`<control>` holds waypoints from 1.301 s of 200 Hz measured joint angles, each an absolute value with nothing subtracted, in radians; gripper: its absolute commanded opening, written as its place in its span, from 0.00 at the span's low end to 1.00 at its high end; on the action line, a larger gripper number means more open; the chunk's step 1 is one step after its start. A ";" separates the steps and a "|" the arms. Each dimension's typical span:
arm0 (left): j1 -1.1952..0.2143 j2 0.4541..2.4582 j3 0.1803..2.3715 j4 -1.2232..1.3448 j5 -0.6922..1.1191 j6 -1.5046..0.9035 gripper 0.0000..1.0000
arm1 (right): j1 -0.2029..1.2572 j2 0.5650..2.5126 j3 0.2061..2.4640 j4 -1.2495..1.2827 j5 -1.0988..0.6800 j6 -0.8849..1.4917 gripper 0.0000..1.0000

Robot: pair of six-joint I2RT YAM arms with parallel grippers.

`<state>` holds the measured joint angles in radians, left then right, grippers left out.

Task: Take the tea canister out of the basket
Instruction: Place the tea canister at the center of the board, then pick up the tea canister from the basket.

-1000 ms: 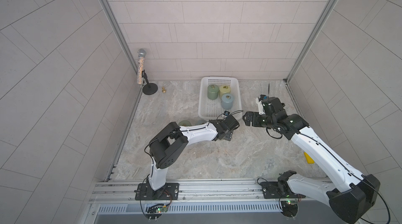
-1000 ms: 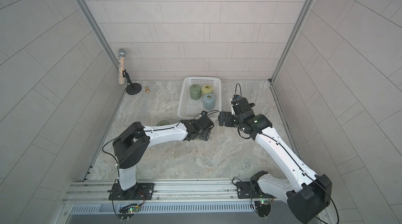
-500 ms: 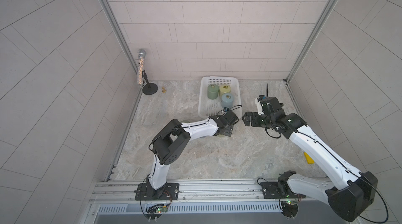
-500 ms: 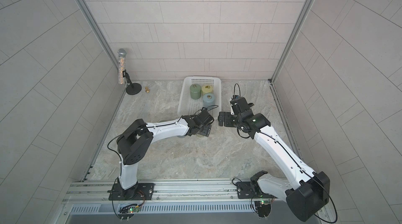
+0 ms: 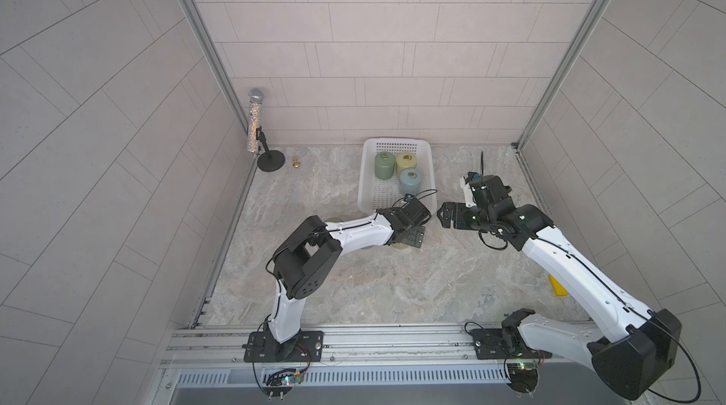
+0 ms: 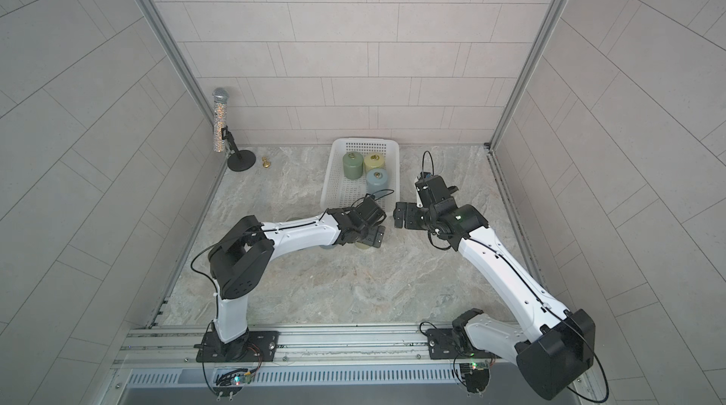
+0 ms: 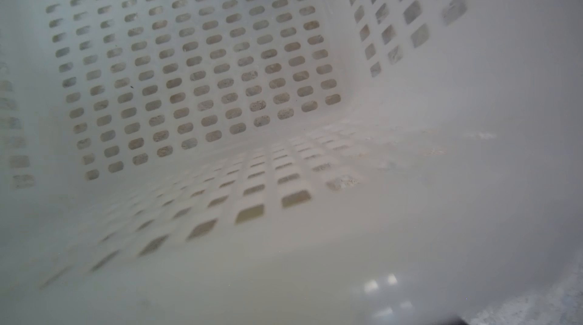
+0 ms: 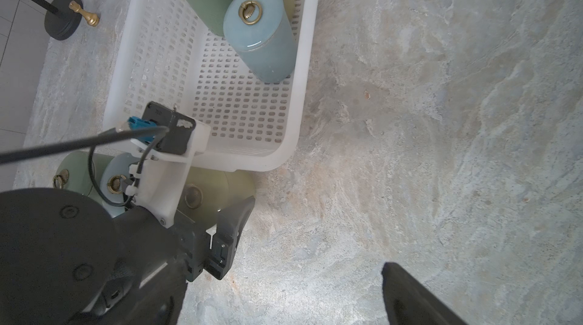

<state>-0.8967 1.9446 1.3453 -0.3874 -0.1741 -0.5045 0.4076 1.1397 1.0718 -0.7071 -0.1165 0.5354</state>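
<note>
The left gripper (image 5: 410,237) has come down from the near rim of the white perforated plastic basket (image 5: 396,142) to the marbled tabletop (image 5: 353,285). The pale yellow-green glazed tea canister with a brass ring on its lid (image 8: 217,186) now stands upright between its fingers, outside the basket and just beside its near wall. I judge the removal all but done: only release and retreat remain. Whether those fingers are clamped on it or already parted, I cannot tell. One black finger (image 8: 235,222) shows at the canister's side; its partner is hidden.

The top views bury the canister under the gripper. The right wrist view shows it plainly, with a green canister (image 8: 67,172) and a blue canister (image 8: 110,169) on the table behind the fingers. The left wrist view shows no fingers, only the basket's bare floor beyond them. The right gripper (image 5: 443,217) hangs empty beside the left fingertips, its fingers apart.
</note>
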 measured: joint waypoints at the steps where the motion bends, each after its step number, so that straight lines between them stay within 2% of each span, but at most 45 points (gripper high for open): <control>1: -0.897 1.944 1.345 -0.387 -0.174 -0.505 1.00 | 0.408 1.140 1.072 -0.707 -0.117 0.535 1.00; 146: -0.892 1.664 1.350 -0.561 -0.101 -0.543 1.00 | 0.411 1.206 1.181 -0.715 -0.109 0.506 1.00; 181: -0.872 1.590 1.374 -0.630 -0.158 -0.534 1.00 | 0.440 1.299 1.268 -0.710 -0.105 0.503 1.00; 260: -0.709 1.462 1.389 -0.759 -0.215 -0.521 1.00 | 0.492 1.633 1.496 -0.691 -0.076 0.503 1.00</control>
